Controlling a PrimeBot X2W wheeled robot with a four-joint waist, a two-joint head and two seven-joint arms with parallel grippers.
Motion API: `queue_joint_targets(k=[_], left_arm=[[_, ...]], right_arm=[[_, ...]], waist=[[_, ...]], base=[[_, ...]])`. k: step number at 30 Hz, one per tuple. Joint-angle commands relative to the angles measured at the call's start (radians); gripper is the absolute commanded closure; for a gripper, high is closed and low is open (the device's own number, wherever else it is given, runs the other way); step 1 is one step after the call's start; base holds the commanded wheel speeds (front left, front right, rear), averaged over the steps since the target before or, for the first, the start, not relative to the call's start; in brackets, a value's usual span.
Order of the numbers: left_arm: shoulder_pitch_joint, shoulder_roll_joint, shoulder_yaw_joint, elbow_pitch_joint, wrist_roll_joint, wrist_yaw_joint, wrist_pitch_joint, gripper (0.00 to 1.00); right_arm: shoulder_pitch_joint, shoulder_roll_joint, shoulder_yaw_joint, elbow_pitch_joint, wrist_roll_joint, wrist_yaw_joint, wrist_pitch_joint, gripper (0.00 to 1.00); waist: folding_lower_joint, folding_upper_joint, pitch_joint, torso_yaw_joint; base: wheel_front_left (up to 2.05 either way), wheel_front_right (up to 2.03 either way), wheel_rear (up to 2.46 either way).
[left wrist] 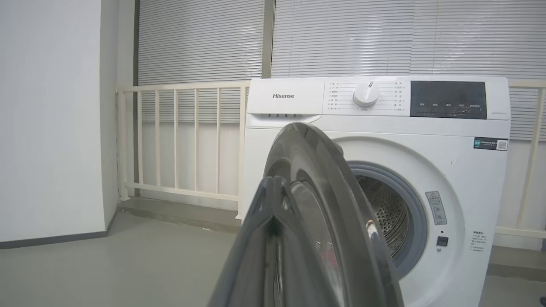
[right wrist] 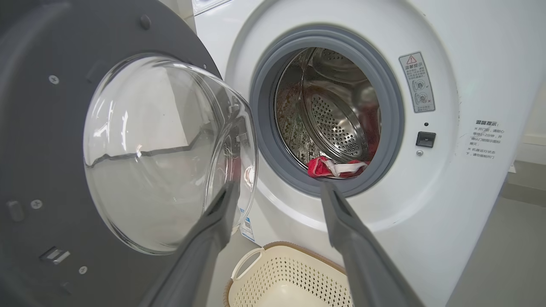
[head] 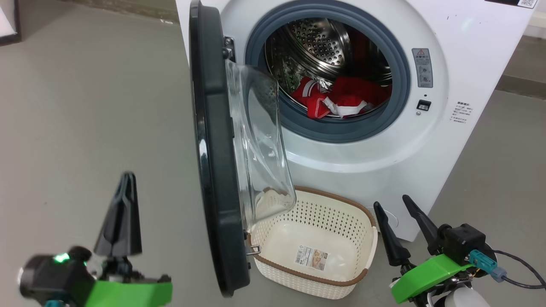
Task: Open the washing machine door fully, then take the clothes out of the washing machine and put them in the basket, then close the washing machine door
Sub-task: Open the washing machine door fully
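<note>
The white washing machine stands ahead with its black-rimmed door swung out edge-on toward me, the glass bowl bulging right. Red clothes with white trim lie low in the steel drum. The cream basket sits on the floor below the opening, with nothing but a label in it. My left gripper is shut and holds nothing, left of the door rim and apart from it. My right gripper stands open at the basket's right. The right wrist view shows the door, the clothes and the basket.
Grey floor spreads to the left of the door. In the left wrist view a white wall stands on the left, with a cream railing and window blinds behind the machine.
</note>
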Motion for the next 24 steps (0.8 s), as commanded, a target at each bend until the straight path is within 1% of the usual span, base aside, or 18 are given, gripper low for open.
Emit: queue_joint_targets(k=[1,4,7,12,16,20,24], left_arm=[[-0.062,0.018,0.03,-0.062,-0.006,0.006,0.012,1.0],[-0.099,0.021,0.018,-0.13,-0.007,0.004,0.045,1.0],[-0.135,0.018,-0.013,-0.183,-0.004,-0.003,0.081,1.0],[-0.17,0.003,-0.085,-0.221,-0.015,-0.014,0.134,1.0],[-0.171,-0.011,-0.156,-0.208,-0.034,-0.022,0.163,1.0],[-0.158,-0.019,-0.223,-0.14,-0.065,-0.042,0.177,1.0],[-0.13,-0.025,-0.281,-0.063,-0.084,-0.045,0.176,1.0]], right_arm=[[-0.031,0.001,0.012,-0.02,0.004,0.007,-0.007,0.0],[-0.033,0.001,0.011,-0.018,0.001,0.007,-0.007,0.0],[-0.036,0.001,0.011,-0.016,-0.001,0.007,-0.007,0.0],[-0.042,0.001,0.015,-0.013,-0.004,0.007,-0.007,0.0],[-0.044,0.001,0.015,-0.014,-0.008,0.007,-0.007,0.0],[-0.042,0.001,0.012,-0.014,-0.014,0.007,-0.007,0.0],[-0.037,0.001,0.009,-0.014,-0.015,0.007,-0.007,0.0]], waist=[[0.0,0.0,0.0,-0.002],[0.0,0.0,0.0,-0.006],[0.0,0.0,0.001,-0.011],[0.0,0.0,0.005,-0.024],[0.0,0.0,0.006,-0.033],[0.0,0.0,0.007,-0.039],[0.0,0.0,0.007,-0.041]], base=[[0.0,0.0,0.0],[0.0,0.0,0.0],[0.0,0.0,0.0],[0.0,0.0,0.0],[0.0,0.0,0.0],[0.0,0.0,0.0],[0.0,0.0,0.0]])
